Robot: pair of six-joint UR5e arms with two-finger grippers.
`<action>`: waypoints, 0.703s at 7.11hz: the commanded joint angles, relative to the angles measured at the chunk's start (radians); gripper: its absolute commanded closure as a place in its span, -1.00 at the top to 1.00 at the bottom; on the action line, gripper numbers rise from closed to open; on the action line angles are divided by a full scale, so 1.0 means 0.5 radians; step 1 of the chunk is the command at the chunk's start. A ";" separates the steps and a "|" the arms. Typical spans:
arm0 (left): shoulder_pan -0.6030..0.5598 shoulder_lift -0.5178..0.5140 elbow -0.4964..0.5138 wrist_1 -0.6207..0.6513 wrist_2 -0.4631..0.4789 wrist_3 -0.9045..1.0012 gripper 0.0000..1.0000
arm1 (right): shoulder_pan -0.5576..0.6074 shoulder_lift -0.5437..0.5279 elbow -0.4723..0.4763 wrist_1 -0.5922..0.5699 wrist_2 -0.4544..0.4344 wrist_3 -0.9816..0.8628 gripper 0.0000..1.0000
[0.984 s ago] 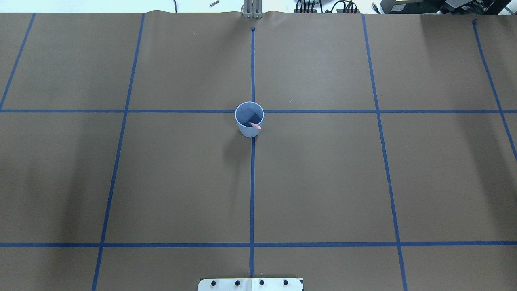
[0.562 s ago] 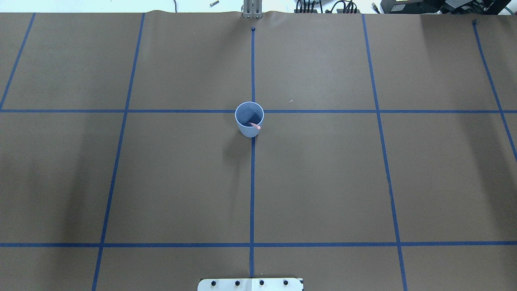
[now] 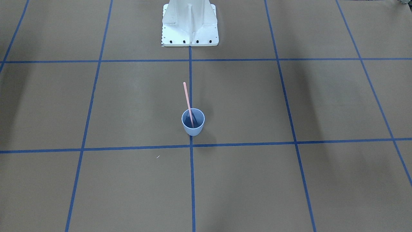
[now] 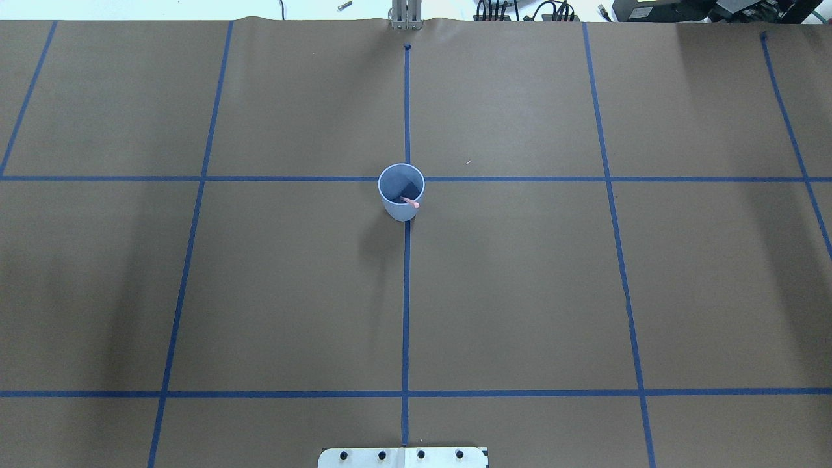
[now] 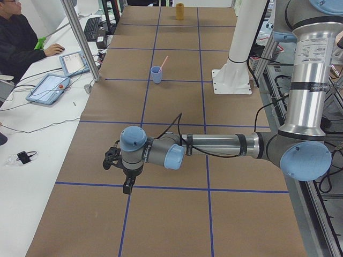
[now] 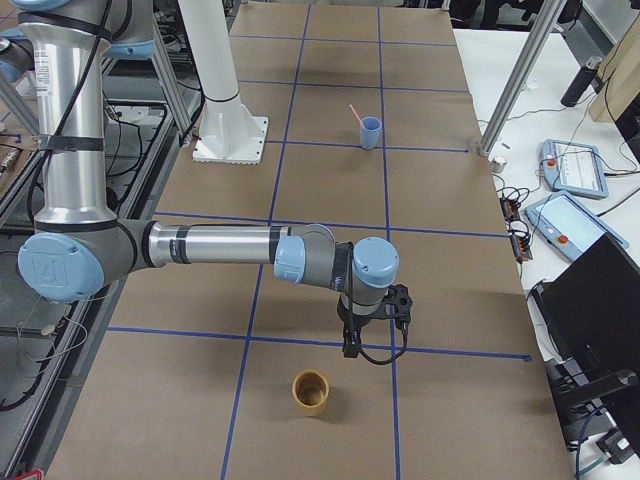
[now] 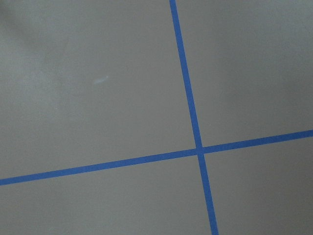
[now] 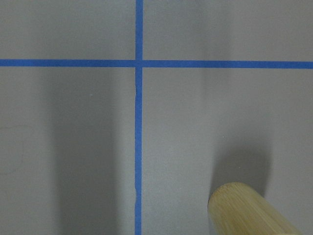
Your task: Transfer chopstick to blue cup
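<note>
The blue cup (image 3: pixel 193 128) stands upright at the middle of the table on a tape crossing; it also shows in the overhead view (image 4: pixel 396 209). The salmon-pink chopstick (image 3: pixel 186 100) stands inside it, leaning toward the robot's base, with its upper half above the rim; the overhead view shows only its top end (image 4: pixel 411 203). No gripper is near the cup. My left gripper (image 5: pixel 127 186) hangs well above the table's left end. My right gripper (image 6: pixel 350 345) hangs well above the right end. I cannot tell whether either is open or shut.
A bamboo-coloured cup (image 6: pixel 310 392) stands upright near my right gripper and shows in the right wrist view (image 8: pixel 249 210). The white robot pedestal (image 3: pixel 190 25) stands at the table's near edge. Blue tape lines grid the brown table (image 4: pixel 520 292). An operator (image 5: pixel 19 40) sits at the side.
</note>
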 commanded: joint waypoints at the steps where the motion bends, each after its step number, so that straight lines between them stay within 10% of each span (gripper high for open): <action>1: 0.003 -0.003 0.001 0.003 0.022 0.000 0.96 | 0.004 0.002 -0.018 0.000 0.000 0.000 1.00; 5: 0.003 -0.058 -0.116 0.303 0.019 0.003 0.96 | 0.004 0.032 -0.027 0.000 0.006 0.043 1.00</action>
